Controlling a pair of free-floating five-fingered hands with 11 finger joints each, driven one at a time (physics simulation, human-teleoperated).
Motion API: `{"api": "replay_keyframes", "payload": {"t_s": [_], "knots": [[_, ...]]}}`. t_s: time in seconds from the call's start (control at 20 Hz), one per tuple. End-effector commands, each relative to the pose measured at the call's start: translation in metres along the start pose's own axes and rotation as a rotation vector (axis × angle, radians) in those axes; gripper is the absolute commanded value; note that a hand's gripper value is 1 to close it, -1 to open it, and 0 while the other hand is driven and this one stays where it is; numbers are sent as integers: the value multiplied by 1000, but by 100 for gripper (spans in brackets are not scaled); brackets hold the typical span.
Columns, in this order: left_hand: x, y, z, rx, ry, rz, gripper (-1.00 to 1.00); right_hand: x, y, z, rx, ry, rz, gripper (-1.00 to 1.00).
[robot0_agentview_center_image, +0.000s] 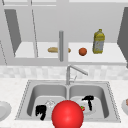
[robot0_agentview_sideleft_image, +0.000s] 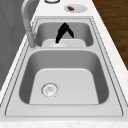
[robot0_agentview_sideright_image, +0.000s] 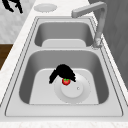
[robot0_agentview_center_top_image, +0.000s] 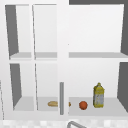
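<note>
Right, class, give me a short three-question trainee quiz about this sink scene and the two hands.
1. True or false: the plate lies in the sink's right basin.
2. What small red thing is the right hand reaching down over?
A. strawberry
B. sponge
C. cup
3. Which shelf item stands nearest the yellow bottle?

Key:
1. True
2. A
3. The orange fruit
</note>
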Motion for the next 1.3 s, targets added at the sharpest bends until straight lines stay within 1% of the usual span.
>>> {"api": "replay_keyframes", "payload": {"t_s": [0.0, 0.35, 0.55, 0.9, 1.05, 1.1, 1.15, 1.25], "knots": [[0, 0, 0, 0, 0, 0, 0, -1, 1, 1, 0, -1, -1, -100], [0, 0, 0, 0, 0, 0, 0, -3, 5, 7, -10, -5, -2, -100], [0, 0, 0, 0, 0, 0, 0, -2, 8, 15, -40, -4, 9, -100], [0, 0, 0, 0, 0, 0, 0, -2, 0, 31, -34, -13, -2, -100], [0, 0, 0, 0, 0, 0, 0, -1, -3, 38, -52, -24, -7, -100], [0, 0, 0, 0, 0, 0, 0, 1, -4, 38, -46, -22, -8, -100], [0, 0, 0, 0, 0, 0, 0, 1, -6, 43, -65, -26, -5, -100], [0, 0, 0, 0, 0, 0, 0, 3, -7, 48, -75, -15, 11, -100]]}}
